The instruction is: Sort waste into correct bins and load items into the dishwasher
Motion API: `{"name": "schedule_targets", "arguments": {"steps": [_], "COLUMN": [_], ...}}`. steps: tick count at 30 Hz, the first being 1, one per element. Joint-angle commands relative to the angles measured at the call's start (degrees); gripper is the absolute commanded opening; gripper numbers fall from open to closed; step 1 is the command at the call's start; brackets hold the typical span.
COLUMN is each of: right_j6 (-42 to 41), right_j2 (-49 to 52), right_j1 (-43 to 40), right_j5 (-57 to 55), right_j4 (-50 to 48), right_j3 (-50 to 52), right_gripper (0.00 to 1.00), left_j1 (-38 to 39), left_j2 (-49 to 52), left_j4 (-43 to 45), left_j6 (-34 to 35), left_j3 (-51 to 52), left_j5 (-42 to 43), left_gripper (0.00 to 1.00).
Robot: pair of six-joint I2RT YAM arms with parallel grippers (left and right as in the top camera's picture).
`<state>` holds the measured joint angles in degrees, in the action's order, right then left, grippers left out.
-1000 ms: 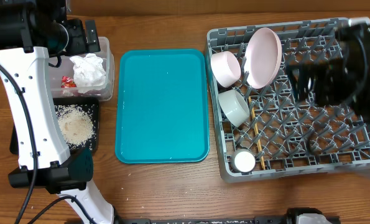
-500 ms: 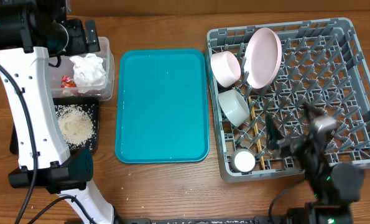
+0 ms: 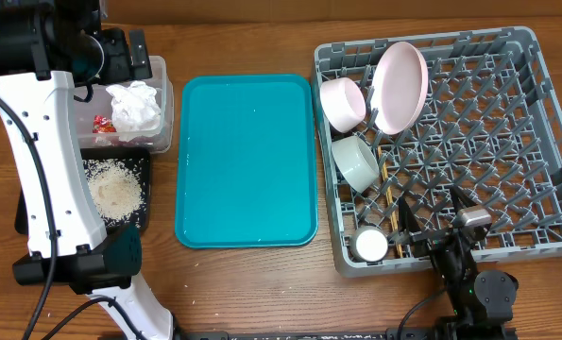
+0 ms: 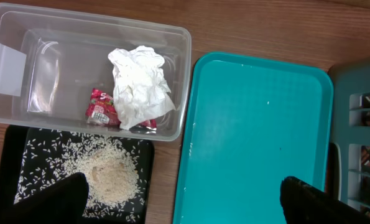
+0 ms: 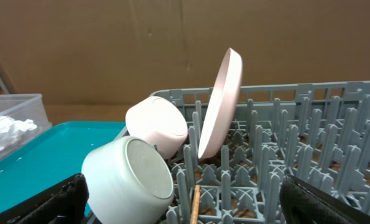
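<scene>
The crumpled tissue [image 4: 140,78] and red wrapper [image 4: 101,107] lie in the clear tub [image 4: 48,62]. Rice [image 4: 107,171] is spread on the black tray [image 4: 17,143]. My left gripper [image 4: 185,205] hangs open high above both, holding nothing. In the grey rack [image 3: 507,113] the plate [image 3: 400,87] stands on edge, with the pinkish bowl [image 3: 343,104], grey-green bowl [image 3: 356,162], chopsticks [image 3: 388,194] and small cup [image 3: 370,246] beside it. My right gripper [image 5: 185,205] is open and empty at the rack's near edge, facing the grey-green bowl [image 5: 132,180] and a chopstick [image 5: 195,202].
The teal tray [image 3: 246,161] lies between the bins and the rack with nothing on it. The left arm's white links [image 3: 49,170] stand over the table's left edge. The right arm [image 3: 474,283] is folded low below the rack's front rim.
The right arm has swung from above the rack's far right side down to its near edge. The left arm and every object stayed put.
</scene>
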<state>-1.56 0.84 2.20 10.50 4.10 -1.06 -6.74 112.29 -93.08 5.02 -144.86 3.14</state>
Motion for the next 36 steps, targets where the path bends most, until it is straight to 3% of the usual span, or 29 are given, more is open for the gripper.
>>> {"name": "schedule_targets", "arguments": {"steps": [1,26,29,33,36], "right_j6": [-0.4,-0.4,-0.4,-0.4,-0.4], "right_j2": [-0.7,-0.7,-0.7,-0.7,-0.7], "right_j1": [0.4,0.4,0.4,0.4,0.4], "right_j5": [-1.7,-1.7,-1.7,-1.7,-1.7], "right_j4": [-0.2,-0.2,-0.2,-0.2,-0.2], "right_j3": [0.6,0.6,0.6,0.6,0.6], "right_gripper": [1.0,1.0,1.0,1.0,1.0], "left_j1": [0.8,0.5,1.1,3.7,3.8], "left_j2": [-1.0,-1.6,-7.6,-23.6,-34.2], "left_j4": [0.1,1.6,17.7,41.7,51.3], "left_j6": [0.3,1.4,1.1,-4.6,-7.3], "left_j3": [-1.2,-1.0,7.6,35.3,52.6], "left_j5": [-0.2,-1.5,7.2,9.9,10.1], "left_gripper": [1.0,1.0,1.0,1.0,1.0]}}
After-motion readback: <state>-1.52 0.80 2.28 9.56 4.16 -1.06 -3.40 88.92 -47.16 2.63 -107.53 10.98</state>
